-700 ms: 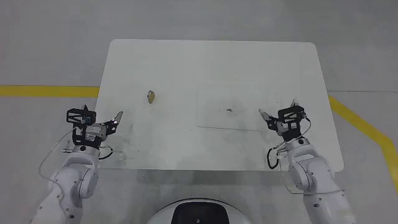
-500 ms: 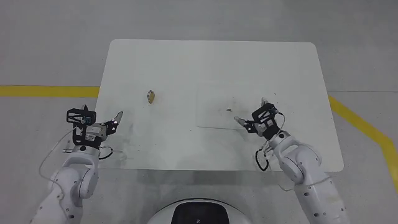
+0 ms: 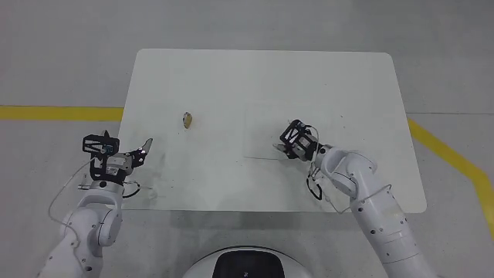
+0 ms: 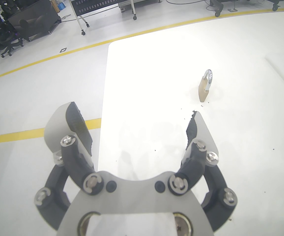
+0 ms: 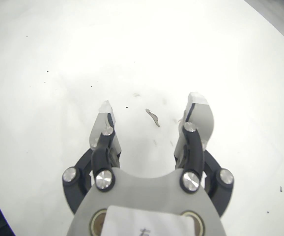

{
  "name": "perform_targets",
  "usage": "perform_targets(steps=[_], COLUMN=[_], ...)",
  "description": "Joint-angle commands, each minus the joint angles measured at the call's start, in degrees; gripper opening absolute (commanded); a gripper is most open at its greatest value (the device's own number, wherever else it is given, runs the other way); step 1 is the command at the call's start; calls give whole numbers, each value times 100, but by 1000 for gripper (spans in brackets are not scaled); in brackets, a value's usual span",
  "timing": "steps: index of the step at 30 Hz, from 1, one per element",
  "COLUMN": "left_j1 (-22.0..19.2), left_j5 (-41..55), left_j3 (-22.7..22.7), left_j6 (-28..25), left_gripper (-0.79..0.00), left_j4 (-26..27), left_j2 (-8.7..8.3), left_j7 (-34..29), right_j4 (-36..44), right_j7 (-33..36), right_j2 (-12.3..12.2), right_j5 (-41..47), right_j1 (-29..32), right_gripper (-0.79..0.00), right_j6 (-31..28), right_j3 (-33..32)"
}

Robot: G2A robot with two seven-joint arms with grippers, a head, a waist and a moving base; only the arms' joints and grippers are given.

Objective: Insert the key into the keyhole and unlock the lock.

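Table (image 3: 231,77): white top, flecked with dark crumbs.
Left gripper (image 4: 133,110): hangs at the table's near left edge, fingers spread wide, nothing in them.
Right gripper (image 5: 151,102): low over the table, fingers apart, straddling the key.
Lock (image 4: 204,89): small brass padlock on the left half, shackle uppermost, well apart from the key. It looks solid and stiff, best held by its body.
Key (image 5: 153,117): flat on the table between the right fingers (tiny thing). Probably thin, light and slippery, so pinch the broad end and leave the blade free.
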State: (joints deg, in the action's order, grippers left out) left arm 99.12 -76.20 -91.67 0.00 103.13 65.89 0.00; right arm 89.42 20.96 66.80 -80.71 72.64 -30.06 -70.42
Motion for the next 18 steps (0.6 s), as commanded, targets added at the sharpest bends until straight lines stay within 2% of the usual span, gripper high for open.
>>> perform_targets(steps=[1, 4, 6, 7, 18], left_j1=[0, 0, 0, 0, 0], left_j5=[0, 0, 0, 0, 0], left_j3=[0, 0, 0, 0, 0], left_j6=[0, 0, 0, 0, 0], left_gripper=[0, 0, 0, 0, 0], left_j4=[0, 0, 0, 0, 0], left_j2=[0, 0, 0, 0, 0], left_j7=[0, 0, 0, 0, 0], right_j4=[-40, -90, -93, -85, 325], right_j7=[43, 48, 40, 38, -256], right_j2=[8, 11, 0, -7, -97], right_j5=[-34, -44, -57, -58, -379], right_j1=[-61, -103, -99, -85, 161], right_gripper=[-419, -529, -677, -785, -785], right_j6=[27, 49, 25, 19, 47], right_j3=[57, 84, 49, 21, -273])
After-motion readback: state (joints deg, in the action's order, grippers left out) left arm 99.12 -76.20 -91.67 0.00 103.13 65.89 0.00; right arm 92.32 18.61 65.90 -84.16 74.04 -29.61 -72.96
